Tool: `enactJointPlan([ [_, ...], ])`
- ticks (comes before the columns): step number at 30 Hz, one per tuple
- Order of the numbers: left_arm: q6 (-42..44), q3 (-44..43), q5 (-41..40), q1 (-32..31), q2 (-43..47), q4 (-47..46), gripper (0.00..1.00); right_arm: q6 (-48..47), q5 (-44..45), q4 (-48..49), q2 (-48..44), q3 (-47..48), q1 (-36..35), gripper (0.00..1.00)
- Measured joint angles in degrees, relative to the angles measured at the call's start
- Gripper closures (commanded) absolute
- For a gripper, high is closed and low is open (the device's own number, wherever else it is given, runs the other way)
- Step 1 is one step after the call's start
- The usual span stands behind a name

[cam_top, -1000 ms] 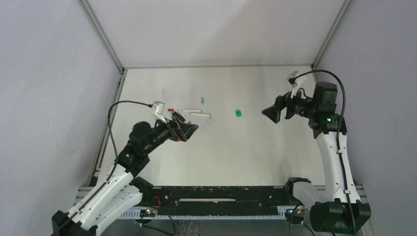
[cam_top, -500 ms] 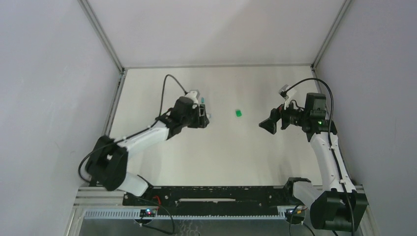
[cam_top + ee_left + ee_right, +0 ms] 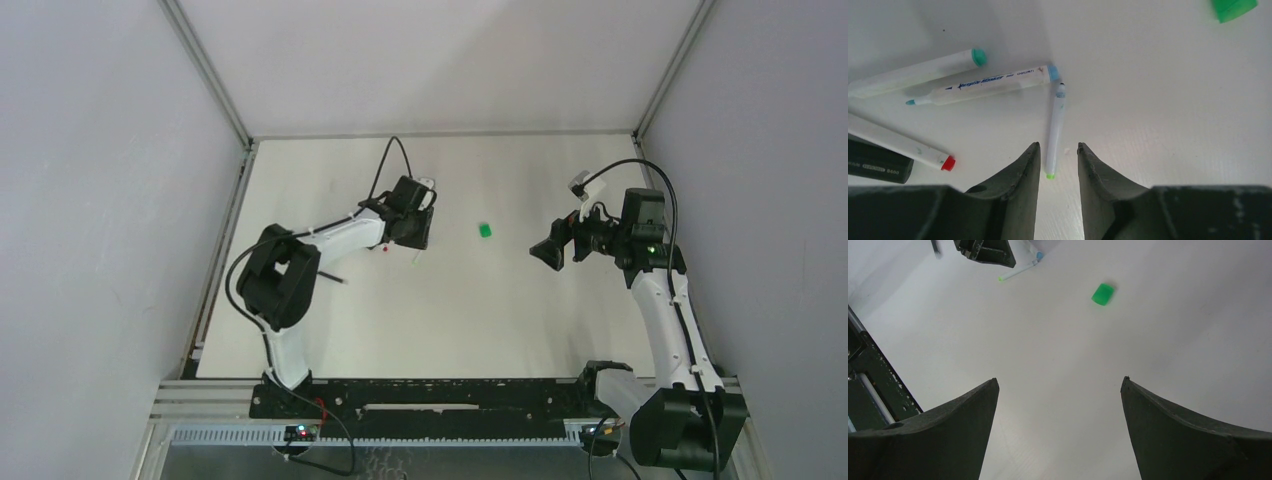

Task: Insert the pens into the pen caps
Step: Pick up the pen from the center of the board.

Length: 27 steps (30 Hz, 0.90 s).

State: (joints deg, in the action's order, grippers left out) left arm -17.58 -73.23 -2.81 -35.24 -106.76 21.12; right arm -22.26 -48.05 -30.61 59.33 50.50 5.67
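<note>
- Left gripper point(image 3: 1058, 145): hangs over the cluster of pens at the far left-centre of the table point(image 3: 1173, 125). The jaws stand narrow but apart. The gap is wider than the pen below it, and neither finger visibly touches that pen, so nothing is held.
- Thin pen point(image 3: 1055, 125): lies flat, with its green-tipped near end inside the gap between the fingers. Its long axis runs away from the wrist, nearly in line with the gap and leaning slightly right. Judgement: the fingers would meet it across the barrel.
- The left arm is clearly nearer to the pens than the right.
- Green cap point(image 3: 485, 231): sits alone on the table, to the right of the left gripper and between the two grippers, apart from both. It is a chunky, short, glossy plastic block.
- Right gripper point(image 3: 1059, 381): jaws spread wide and empty, hanging above bare table and facing the cap.
- Neighbours, all slim round barrels in smooth plastic:
  - labelled marker point(image 3: 983, 86), whose blue end almost touches the thin pen's far end
  - teal-ended pen point(image 3: 913, 75)
  - red-tipped pen point(image 3: 898, 145)
  - black marker point(image 3: 875, 165), thicker than the others
- Table: white, matte and faintly grained, so round barrels may roll on it.
</note>
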Motion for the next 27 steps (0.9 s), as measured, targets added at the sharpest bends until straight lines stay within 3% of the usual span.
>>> enactJointPlan([
  [27,1.6,-3.8,1.6,-0.9,-6.6,5.2,0.76,0.0,0.3,0.0,-0.1,0.0,0.3,0.0],
])
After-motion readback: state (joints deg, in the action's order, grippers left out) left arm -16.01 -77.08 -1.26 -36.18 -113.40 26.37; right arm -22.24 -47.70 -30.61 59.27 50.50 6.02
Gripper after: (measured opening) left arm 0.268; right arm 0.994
